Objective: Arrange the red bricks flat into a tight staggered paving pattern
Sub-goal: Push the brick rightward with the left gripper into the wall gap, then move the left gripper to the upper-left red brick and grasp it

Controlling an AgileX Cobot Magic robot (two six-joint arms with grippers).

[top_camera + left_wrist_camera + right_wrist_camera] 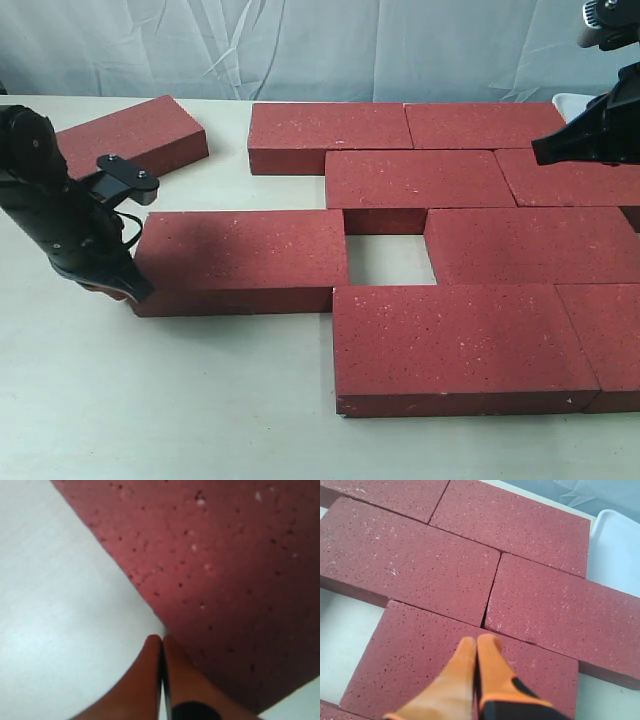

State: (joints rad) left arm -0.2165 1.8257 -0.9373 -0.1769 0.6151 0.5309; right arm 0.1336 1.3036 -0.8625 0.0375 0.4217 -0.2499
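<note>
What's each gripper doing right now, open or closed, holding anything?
Left gripper: closed, holding nothing, tips at a red brick edge.
Right gripper: closed, holding nothing, over the laid bricks.

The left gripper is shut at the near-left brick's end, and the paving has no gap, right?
No. The exterior view shows a square gap in the paving, beside that brick. The left gripper is shut at its end, as said.

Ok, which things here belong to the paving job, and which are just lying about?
Job in hand:
- red bricks already set in the pattern
- offset brick at the shut left gripper
- loose brick at the far left
- shut right gripper over the pattern

Lying about:
- white tray-like object past the bricks
- pale backdrop cloth
</note>
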